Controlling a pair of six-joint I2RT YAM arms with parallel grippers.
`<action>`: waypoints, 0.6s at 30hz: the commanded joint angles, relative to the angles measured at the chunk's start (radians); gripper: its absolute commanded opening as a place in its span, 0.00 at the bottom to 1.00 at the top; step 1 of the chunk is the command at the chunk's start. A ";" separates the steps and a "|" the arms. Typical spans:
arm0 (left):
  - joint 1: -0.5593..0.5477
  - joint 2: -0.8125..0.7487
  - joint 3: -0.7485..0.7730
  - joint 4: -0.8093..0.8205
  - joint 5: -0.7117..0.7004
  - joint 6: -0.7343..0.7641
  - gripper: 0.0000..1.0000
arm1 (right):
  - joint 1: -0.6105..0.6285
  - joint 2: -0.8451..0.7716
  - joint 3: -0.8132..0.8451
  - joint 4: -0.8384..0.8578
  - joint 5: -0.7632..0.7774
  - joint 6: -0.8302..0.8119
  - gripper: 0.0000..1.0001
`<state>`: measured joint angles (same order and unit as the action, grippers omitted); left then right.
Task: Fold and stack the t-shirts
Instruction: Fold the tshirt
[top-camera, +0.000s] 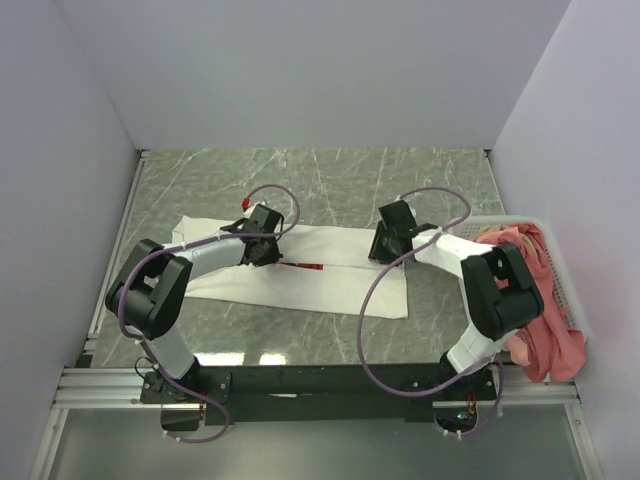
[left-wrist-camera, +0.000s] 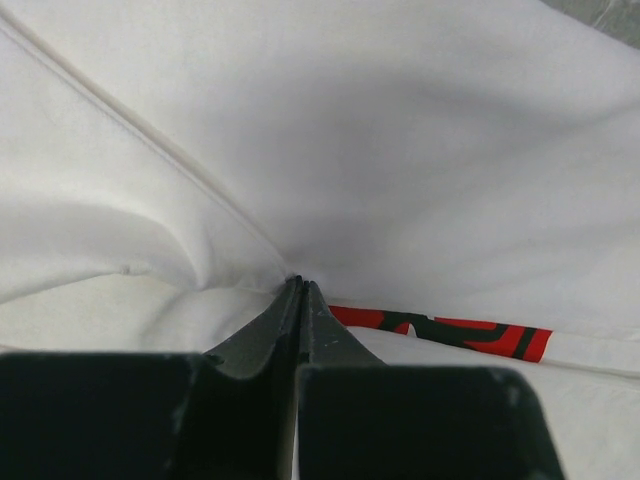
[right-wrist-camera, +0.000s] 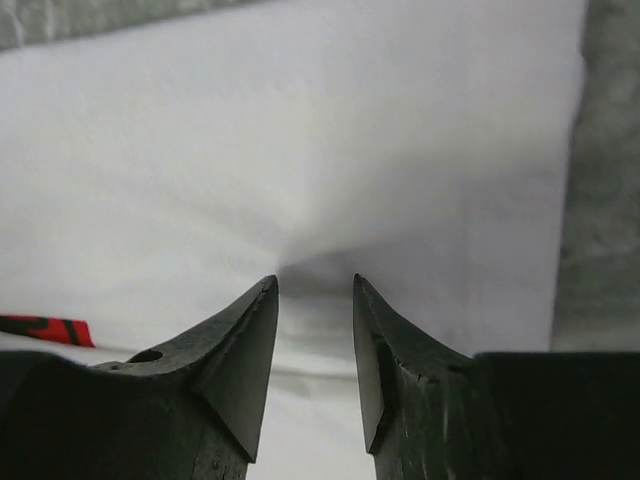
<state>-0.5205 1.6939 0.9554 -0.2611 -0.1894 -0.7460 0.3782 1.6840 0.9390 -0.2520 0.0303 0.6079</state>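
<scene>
- This is a robotics lab test cell. Plain white panels at the back (top-camera: 320, 70), left (top-camera: 50, 200) and right (top-camera: 585, 120) box the work area in on 3 sides.
- 2 black-and-white robot arms, the left arm (top-camera: 160, 285) and the right arm (top-camera: 495, 285), are fixed to an aluminium rail (top-camera: 320, 385) along the near edge of the table (top-camera: 330, 175).
- Bare grey-purple cables (top-camera: 375, 300) loop from the arms' wrists down to their bases.
- The table top is a grey-green marble-look sheet that reaches all 3 panels.
- The only household items are laundry: a white t-shirt (top-camera: 330, 285) lies flat on the table, and a salmon-pink shirt (top-camera: 545, 335) is heaped in a white slatted basket (top-camera: 530, 219) at the right.
</scene>
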 joint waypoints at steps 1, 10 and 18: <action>-0.004 0.004 -0.001 0.028 0.010 -0.006 0.06 | -0.005 -0.099 -0.074 0.014 0.045 0.004 0.43; -0.003 -0.005 0.002 0.026 0.008 -0.006 0.07 | 0.025 -0.193 -0.201 0.036 0.060 0.018 0.43; -0.001 -0.014 0.008 0.025 0.010 0.004 0.08 | 0.027 -0.286 -0.221 0.007 0.054 0.038 0.43</action>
<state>-0.5205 1.6989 0.9546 -0.2523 -0.1875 -0.7456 0.3969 1.4940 0.7273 -0.2234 0.0647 0.6292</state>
